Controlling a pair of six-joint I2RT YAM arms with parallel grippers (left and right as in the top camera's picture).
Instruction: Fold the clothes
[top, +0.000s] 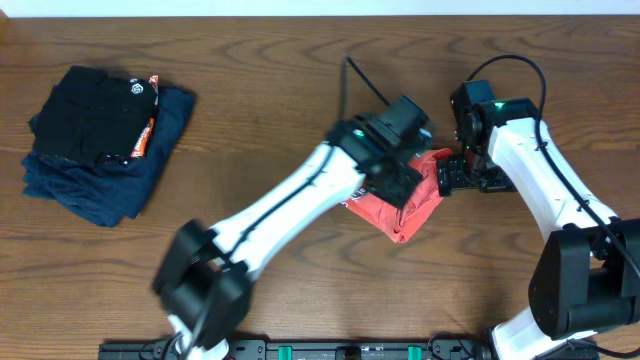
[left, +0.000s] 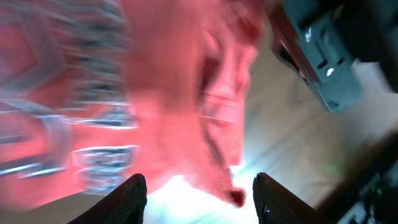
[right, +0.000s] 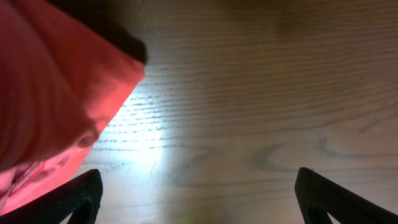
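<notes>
Left tool (left: 202, 199) stands with its two fingertips (left: 134, 193) apart at the bottom of its wrist view. They are moderately wide and clamp nothing. A loose corner of the shirt (left: 174, 93) lies on the worktop well below the gap between them, and the rest of the red cloth, with its pale print badly blurred, fills the left and middle of that frame.

From overhead, the left tool (top: 400, 170) sits over the shirt (top: 405, 215), which lies bunched in a small red heap right of centre on the worktop (top: 300, 60). Much of the heap is covered by the arm.

Right tool (top: 450, 178) is just beside the shirt's right edge. In its wrist view the right tool (right: 199, 193) is spread wide, with one fingertip at each lower corner and only bare wood (right: 249, 93) between them. The shirt (right: 50, 93) takes up the left side of that frame, outside the fingers.

In the upper left of the overhead frame, well apart from the shirt, a black garment (top: 95, 115) lies folded on top of a navy garment (top: 110, 190).
</notes>
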